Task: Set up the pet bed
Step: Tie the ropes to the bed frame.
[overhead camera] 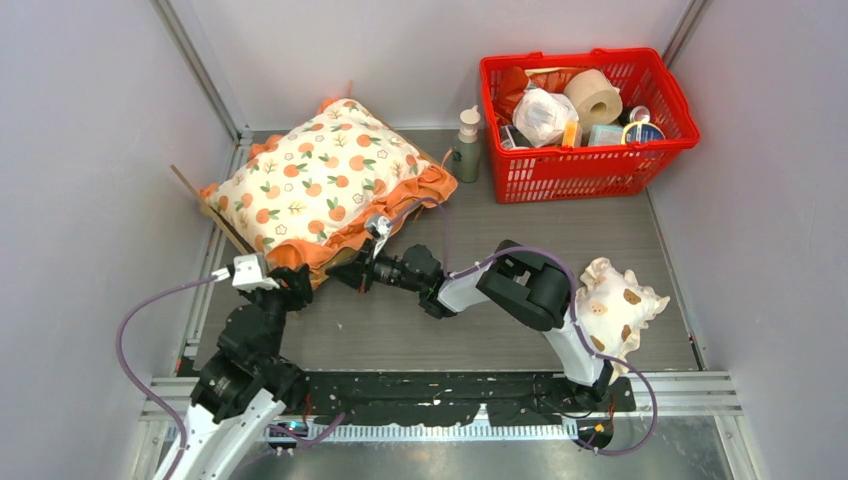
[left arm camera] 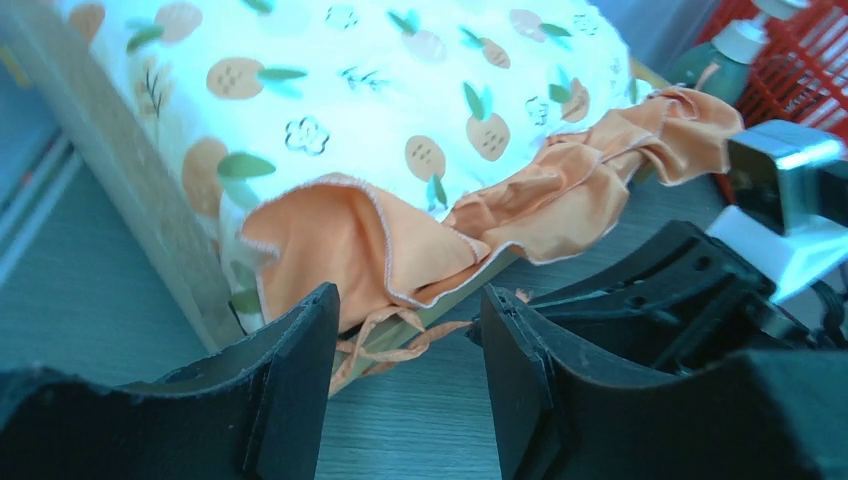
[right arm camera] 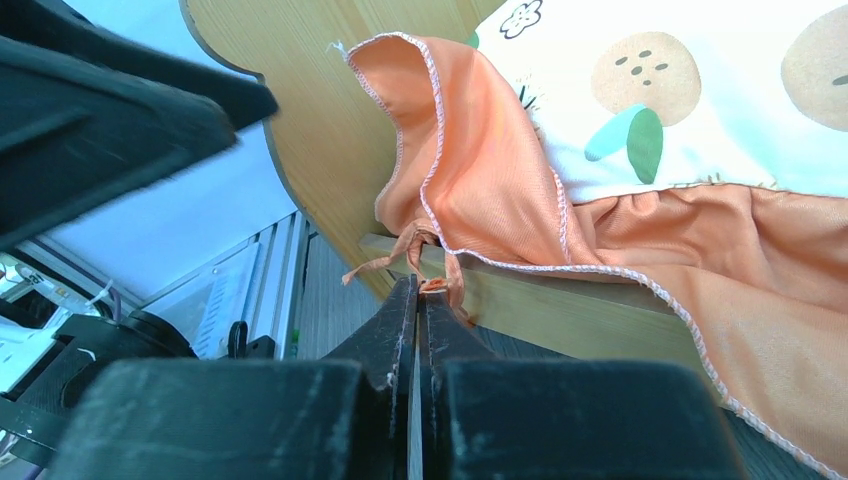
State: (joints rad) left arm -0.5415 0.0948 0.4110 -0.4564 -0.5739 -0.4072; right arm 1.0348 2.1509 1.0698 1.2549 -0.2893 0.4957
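The pet bed [overhead camera: 215, 218] stands at the back left, its light-wood headboard [right arm camera: 310, 120] and side rail [right arm camera: 560, 310] showing. The cream orange-print cushion [overhead camera: 320, 180] with orange ruffles covers the rest of it. My right gripper [right arm camera: 420, 290] is shut on a thin orange tie ribbon [right arm camera: 432, 284] at the cushion's near corner, against the rail. In the top view that gripper [overhead camera: 347, 272] sits at the same corner. My left gripper [left arm camera: 405, 370] stands open just beside it, with loose tie ends [left arm camera: 390, 335] lying ahead between its fingers [left arm camera: 300, 380].
A small cream frilled pillow [overhead camera: 615, 305] with brown spots lies at the right behind my right arm. A red basket [overhead camera: 585, 165] full of items stands at the back right. A green pump bottle [overhead camera: 467, 145] stands beside it. Grey walls close in on both sides.
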